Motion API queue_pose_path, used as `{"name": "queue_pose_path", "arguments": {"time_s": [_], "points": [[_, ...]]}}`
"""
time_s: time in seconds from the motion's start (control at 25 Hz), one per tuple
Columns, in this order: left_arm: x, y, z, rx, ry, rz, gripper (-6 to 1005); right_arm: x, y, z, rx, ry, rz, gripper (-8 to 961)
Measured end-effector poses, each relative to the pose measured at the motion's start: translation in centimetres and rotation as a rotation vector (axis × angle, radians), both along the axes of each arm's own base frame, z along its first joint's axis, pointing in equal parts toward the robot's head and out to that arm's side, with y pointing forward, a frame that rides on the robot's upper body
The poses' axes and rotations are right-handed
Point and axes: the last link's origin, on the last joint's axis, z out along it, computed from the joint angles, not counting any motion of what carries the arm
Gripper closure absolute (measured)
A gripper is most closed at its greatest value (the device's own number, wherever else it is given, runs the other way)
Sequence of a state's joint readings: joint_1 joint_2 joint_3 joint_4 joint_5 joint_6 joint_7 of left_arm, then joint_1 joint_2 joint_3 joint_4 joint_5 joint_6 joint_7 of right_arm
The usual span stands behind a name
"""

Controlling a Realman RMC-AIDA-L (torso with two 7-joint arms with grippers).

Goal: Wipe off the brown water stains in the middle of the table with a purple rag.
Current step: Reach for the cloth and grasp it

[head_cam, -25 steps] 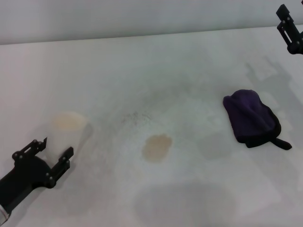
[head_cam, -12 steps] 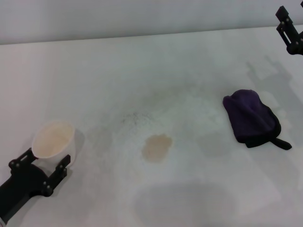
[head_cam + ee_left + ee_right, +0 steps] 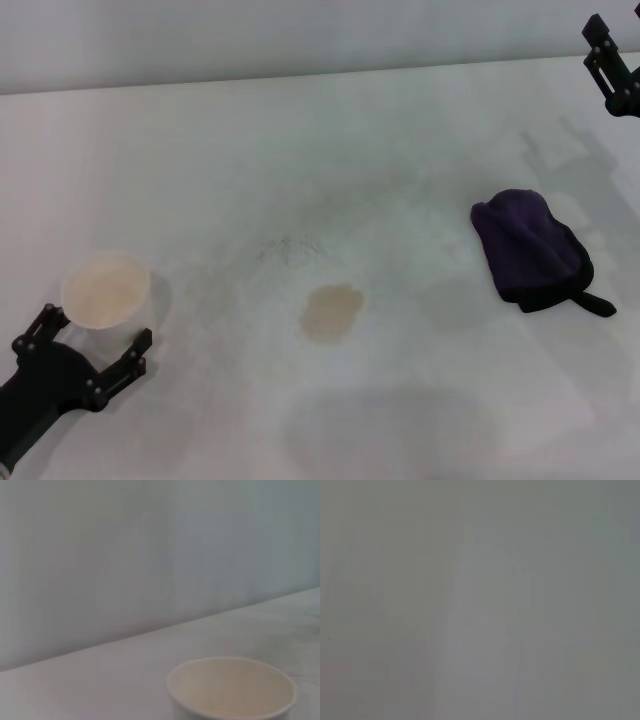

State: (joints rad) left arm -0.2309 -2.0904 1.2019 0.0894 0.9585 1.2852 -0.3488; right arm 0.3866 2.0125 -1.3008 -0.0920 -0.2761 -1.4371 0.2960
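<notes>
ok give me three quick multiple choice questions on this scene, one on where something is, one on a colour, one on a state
1. Where does the purple rag lie relative to the brown water stains?
A. on the robot's right of them
B. on top of them
C. on the robot's left of them

2. What colour is the paper cup?
A. purple
B. white
C. black

3. What is the left tool doing?
A. shut on the rag
B. open, just in front of the cup
C. pressing on the stain

Answers: 1 A, the head view shows the rag lying apart from the stain toward the right arm's side. 2 B, its wall and rim are white. 3 B, its fingers are spread, with the cup standing free beyond them.
</notes>
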Motion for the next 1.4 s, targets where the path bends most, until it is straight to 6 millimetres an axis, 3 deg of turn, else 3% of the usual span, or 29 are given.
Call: {"name": "queue_pose_path", "arguments": {"time_s": [0.24,1.08,1.4], "points": [[-0.3,-0.3,-0.1,-0.001,0.001,0.015,103,0.1,0.3,-0.1,-0.006,-0.004,-0.013,388],[-1.8,-4.5,2.1,0.192,-0.027,0.080,108,0.3,1.5,0.6,0.002,0.043,-0.059,393],[-2.8,-4.0,4.3,0.340,-0.054,0.151,107,2.2,4.2,1.2,-0.150,0.202,-0.269,394]]}}
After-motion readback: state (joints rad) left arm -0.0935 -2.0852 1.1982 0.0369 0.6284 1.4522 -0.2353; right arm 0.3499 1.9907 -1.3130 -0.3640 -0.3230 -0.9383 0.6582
